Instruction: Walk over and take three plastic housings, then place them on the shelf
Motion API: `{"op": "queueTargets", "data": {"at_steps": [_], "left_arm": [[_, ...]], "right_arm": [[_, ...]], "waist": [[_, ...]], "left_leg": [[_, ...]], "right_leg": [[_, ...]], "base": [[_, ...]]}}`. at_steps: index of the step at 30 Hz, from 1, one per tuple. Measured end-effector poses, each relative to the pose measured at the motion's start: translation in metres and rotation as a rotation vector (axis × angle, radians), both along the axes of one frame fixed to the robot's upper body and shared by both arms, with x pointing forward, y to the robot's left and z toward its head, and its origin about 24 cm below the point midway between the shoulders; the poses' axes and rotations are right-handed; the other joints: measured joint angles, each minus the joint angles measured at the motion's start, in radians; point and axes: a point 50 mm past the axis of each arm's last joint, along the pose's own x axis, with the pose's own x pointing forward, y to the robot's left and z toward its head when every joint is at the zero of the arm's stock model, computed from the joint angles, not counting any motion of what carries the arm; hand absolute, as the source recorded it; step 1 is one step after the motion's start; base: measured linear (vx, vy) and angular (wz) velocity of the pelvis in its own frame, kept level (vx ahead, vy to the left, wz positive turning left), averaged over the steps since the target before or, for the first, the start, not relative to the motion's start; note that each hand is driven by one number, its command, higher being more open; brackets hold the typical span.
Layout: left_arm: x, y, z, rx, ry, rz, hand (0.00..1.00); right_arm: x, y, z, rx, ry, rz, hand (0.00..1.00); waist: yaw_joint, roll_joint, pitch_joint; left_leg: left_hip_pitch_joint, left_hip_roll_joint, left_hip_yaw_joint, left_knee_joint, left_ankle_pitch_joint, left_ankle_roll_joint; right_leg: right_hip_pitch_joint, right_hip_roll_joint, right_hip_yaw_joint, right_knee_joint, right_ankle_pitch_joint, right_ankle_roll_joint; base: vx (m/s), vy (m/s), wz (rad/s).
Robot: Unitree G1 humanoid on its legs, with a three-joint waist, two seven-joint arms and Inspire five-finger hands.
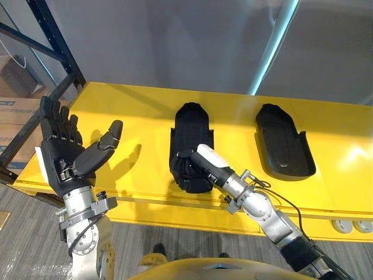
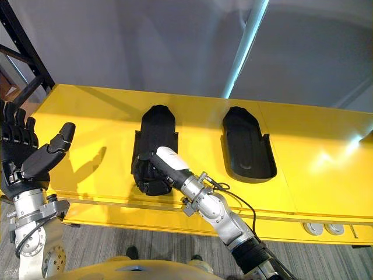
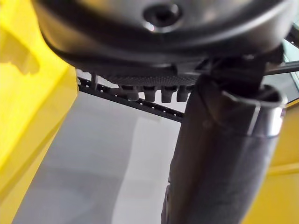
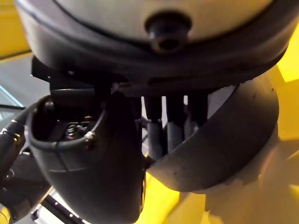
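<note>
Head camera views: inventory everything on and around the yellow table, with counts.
plastic housings: three, black, on the table; two stacked at left, right housing lying free
table: one, yellow
rack: one, dark, far left
cardboard boxes: two, brown, behind the rack
round fittings: two, white, table's front edge, right
left hand: open, raised palm-up at the table's left end
right hand: curled round the left stack's near end
</note>
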Motion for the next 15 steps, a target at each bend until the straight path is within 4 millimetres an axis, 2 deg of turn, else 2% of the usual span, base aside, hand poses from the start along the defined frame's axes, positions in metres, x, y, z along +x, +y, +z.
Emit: {"op": "queueTargets", "data": {"at_steps": [7,15], "left_arm": [[0.002,-0.006,-0.001,-0.007,0.0,-0.033,1.0],[0.002,-0.007,-0.001,-0.001,-0.001,-0.049,1.0]], "right_arm": [[0.001,0.003,-0.005,0.019,0.0,-0.033,0.0],[0.012,0.006,-0.005,0.016,-0.024,-0.064,0.0]], "waist": [[0.001,0.002,-0.001],[0.004,0.003,-0.001]], "left_leg": [[0.005,0.004,0.0,0.0,0.0,-0.001],[0.004,0.004,-0.013,-0.001,0.005,-0.002]], "right_leg": [[0.0,0.004,0.007,0.002,0.0,-0.001],[0.007,0.004,-0.011,0.003,-0.001,-0.001]], "base": [[-0.01,-0.001,-0.03],[0.0,0.0,0.04]]}}
